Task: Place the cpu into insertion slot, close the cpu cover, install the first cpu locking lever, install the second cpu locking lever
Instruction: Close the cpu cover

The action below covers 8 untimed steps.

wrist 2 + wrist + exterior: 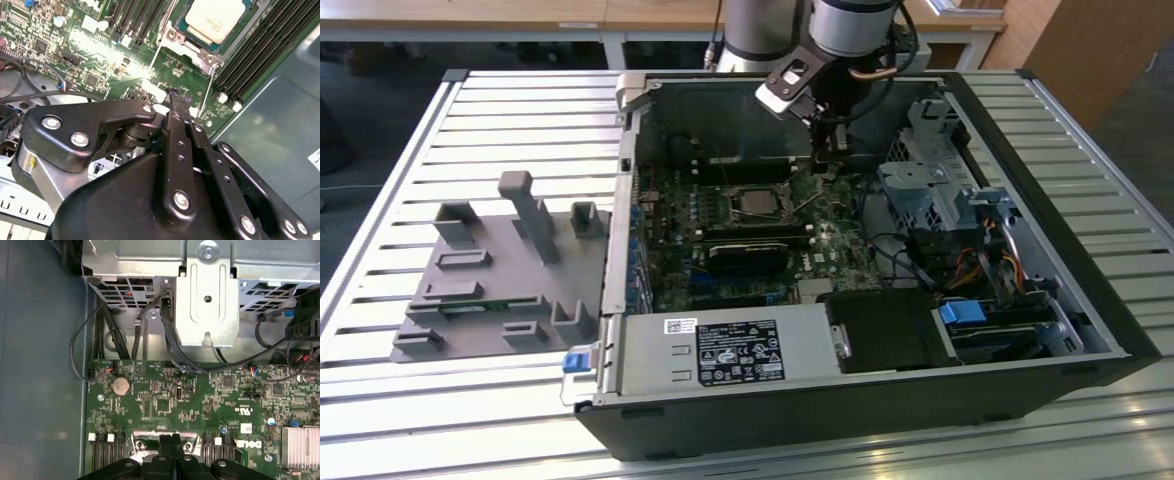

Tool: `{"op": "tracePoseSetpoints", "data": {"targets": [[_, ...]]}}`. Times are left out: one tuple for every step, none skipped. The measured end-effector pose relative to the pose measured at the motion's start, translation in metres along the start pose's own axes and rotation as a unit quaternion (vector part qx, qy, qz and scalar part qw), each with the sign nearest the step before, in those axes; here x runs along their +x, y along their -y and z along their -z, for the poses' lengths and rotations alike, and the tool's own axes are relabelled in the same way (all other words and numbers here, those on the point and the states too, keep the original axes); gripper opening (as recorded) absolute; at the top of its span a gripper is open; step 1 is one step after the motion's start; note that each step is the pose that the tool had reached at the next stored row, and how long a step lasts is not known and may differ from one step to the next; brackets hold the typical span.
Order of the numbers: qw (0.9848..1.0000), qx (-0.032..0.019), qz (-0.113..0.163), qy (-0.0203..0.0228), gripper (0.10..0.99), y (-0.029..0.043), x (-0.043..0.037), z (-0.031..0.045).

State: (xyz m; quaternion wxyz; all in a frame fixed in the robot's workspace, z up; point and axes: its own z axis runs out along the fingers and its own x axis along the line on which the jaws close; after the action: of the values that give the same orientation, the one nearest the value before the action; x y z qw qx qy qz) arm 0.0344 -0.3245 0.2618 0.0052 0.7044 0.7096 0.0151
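Looking through the exterior view, I see the gripper (825,168) low inside the open computer case (854,410), its tip just beside the insertion slot (758,201), on the exterior view's right of it. From there the socket is only a small dark square. The second wrist view gives me more: the cpu (216,19) sits in the slot, pale top up, with the cpu cover (192,49) framing it. Two thin locking levers (154,57) run out from the frame's corners toward the fingers (176,130). The jaws are together, with no gap in both wrist views, though something thin may be pinched at the tip. The first wrist view adds the green motherboard (165,400), a coin battery (120,385) and a metal drive cage (207,300). There the gripper's body cuts off most of the socket.
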Motion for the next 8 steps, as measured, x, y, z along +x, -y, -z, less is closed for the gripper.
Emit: {"op": "tracePoseSetpoints", "data": {"targets": [[1.0000,0.0000,0.000,0.0000,0.114,-0.0011,0.0005,-0.0003],[1.0000,0.0000,0.000,0.0000,0.114,-0.0020,0.0009,-0.0007],[1.0000,0.0000,0.000,0.0000,0.114,-0.0028,0.0013,-0.0010],[1.0000,0.0000,0.000,0.0000,0.114,-0.0035,0.0018,-0.0013],[1.0000,0.0000,0.000,0.0000,0.114,-0.0042,0.0023,-0.0017],[1.0000,0.0000,0.000,0.0000,0.114,-0.0048,0.0028,-0.0019],[1.0000,0.0000,0.000,0.0000,0.114,-0.0053,0.0033,-0.0022],[1.0000,0.0000,0.000,0.0000,0.114,-0.0057,0.0038,-0.0025]]}}
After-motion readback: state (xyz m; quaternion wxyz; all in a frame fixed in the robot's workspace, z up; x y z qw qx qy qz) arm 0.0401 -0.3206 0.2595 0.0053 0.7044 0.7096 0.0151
